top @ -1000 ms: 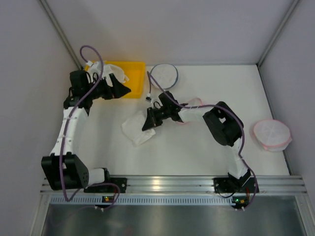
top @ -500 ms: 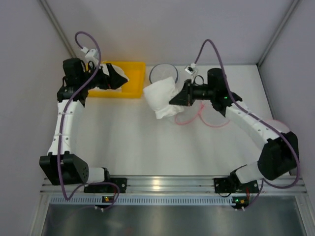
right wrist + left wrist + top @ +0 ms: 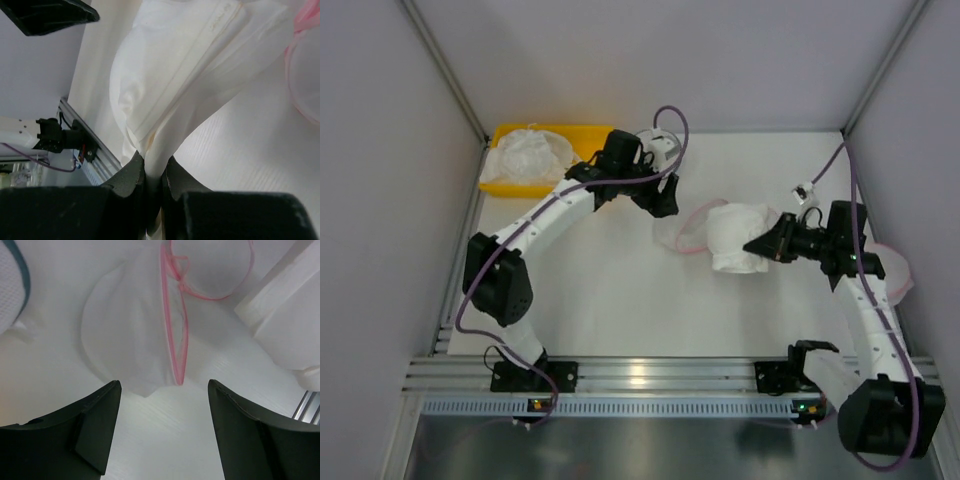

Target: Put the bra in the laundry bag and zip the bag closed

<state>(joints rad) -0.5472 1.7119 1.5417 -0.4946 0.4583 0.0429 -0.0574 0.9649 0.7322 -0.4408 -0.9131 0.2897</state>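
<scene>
My right gripper [image 3: 760, 245] is shut on the bra [image 3: 735, 240], a bundle of white fabric held up at the right of centre. In the right wrist view a fold of the bra [image 3: 190, 65] is pinched between the jaws [image 3: 155, 170]. The laundry bag [image 3: 680, 232] lies flattened on the table partly below the bra. In the left wrist view its white mesh and pink zip rim [image 3: 172, 335] sit just ahead of my left gripper [image 3: 165, 390]. That gripper [image 3: 663, 200] hovers over the bag's near end, open, with nothing between its fingers.
A yellow bin [image 3: 582, 135] holding white fabric stands at the back left. A round white bag with a dark rim [image 3: 10, 285] lies behind the left gripper. Another pink-rimmed round bag [image 3: 895, 268] sits at the far right, partly under the right arm.
The left arm has swung from the yellow bin to the middle, above the laundry bag, its jaws narrowing slightly. The right arm has carried the bra rightward, over the bag's right part.
</scene>
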